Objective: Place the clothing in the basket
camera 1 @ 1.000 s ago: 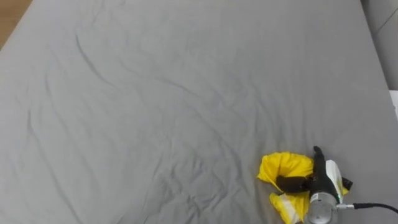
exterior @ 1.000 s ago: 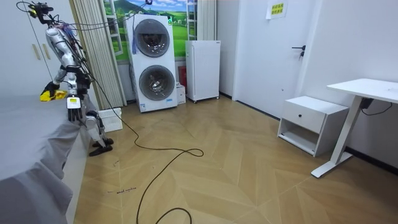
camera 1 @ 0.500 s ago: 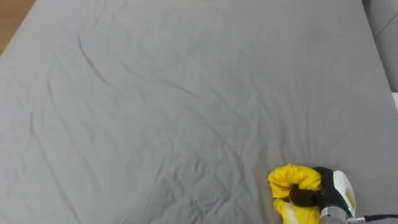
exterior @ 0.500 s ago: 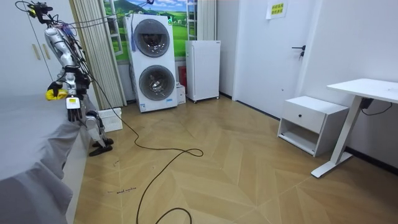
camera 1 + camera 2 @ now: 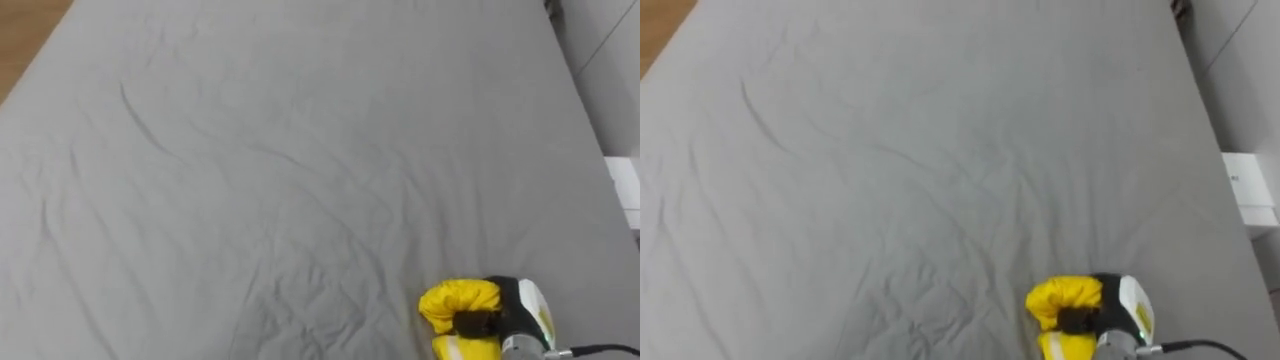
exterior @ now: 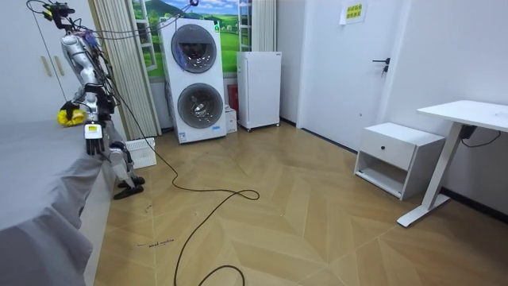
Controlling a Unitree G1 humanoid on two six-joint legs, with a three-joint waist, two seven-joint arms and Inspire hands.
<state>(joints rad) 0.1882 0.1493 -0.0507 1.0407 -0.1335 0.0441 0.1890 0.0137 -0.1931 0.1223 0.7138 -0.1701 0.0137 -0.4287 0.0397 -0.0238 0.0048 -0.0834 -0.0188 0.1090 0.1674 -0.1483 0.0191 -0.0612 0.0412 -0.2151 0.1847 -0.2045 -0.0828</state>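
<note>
yellow cloth [image 5: 455,300], bunched into a tight wad, sits in the robot's right hand [image 5: 503,320] at the lower right of the eye views. the dark fingers [image 5: 474,323] are curled round the wad and pinch it, so the hand is grasping the cloth. more yellow fabric hangs out below the hand to the picture's bottom edge. whether the wad touches the sheet or is held just above it i cannot tell.

under it spreads a grey sheet [image 5: 260,150], creased in long shallow folds that run from the upper left down towards the hand, with a knot of finer wrinkles just left of the cloth. a strip of wood floor [image 5: 25,30] shows at the upper left corner, and a white block [image 5: 622,182] lies off the sheet's right edge.

in the room view the robot stands at the far end of the bed [image 6: 40,183], on the room view's left, by a curtain [image 6: 119,63]. it holds the cloth [image 6: 68,117] out over the bed's edge. its left hand [image 6: 93,140] hangs down at its side; whether it is released or clenched i cannot tell. a white basket [image 6: 143,151] stands on the floor just beside the robot's feet, apart from the cloth. behind are a stacked washer [image 6: 194,79] and a white fridge [image 6: 259,89].
</note>
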